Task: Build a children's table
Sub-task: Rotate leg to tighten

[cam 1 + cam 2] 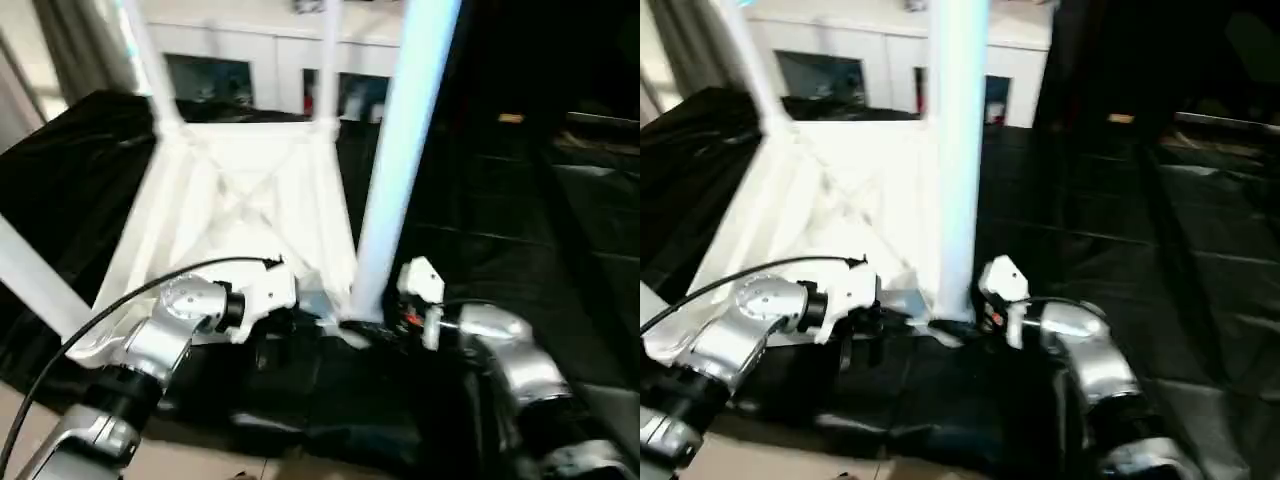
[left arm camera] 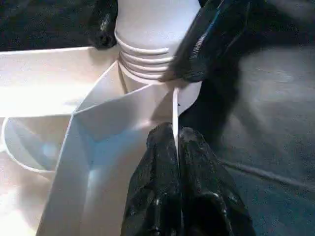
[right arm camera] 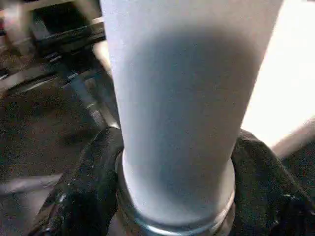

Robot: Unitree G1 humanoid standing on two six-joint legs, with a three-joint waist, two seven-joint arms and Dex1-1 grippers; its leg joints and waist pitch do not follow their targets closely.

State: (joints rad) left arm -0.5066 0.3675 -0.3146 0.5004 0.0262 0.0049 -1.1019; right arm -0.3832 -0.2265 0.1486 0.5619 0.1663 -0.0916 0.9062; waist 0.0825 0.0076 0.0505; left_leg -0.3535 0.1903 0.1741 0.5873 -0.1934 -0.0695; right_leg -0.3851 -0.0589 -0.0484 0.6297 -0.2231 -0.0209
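Note:
The children's table (image 1: pixel 250 200) lies upside down on the black sheet, its white legs pointing up. My left gripper (image 2: pixel 175 142) is shut on the thin rim wall of the top, right beside the near right corner socket. In that socket stands a leg (image 1: pixel 400 150), ribbed end (image 2: pixel 142 54) down. My right gripper (image 3: pixel 177 162) is closed around the base of this leg, one black finger (image 3: pixel 86 182) pressing on each side. Two more legs (image 1: pixel 140 50) (image 1: pixel 328 60) rise at the far corners, and another leg (image 1: pixel 35 285) shows at the near left.
The big black-sheeted table (image 1: pixel 60 180) carries the work. A white glass-door cabinet (image 1: pixel 260 60) stands behind it and a grey curtain (image 1: pixel 70 45) hangs at the back left. Black sheeting (image 1: pixel 590 200) fills the right side. A black cable (image 1: pixel 100 320) loops over my left forearm.

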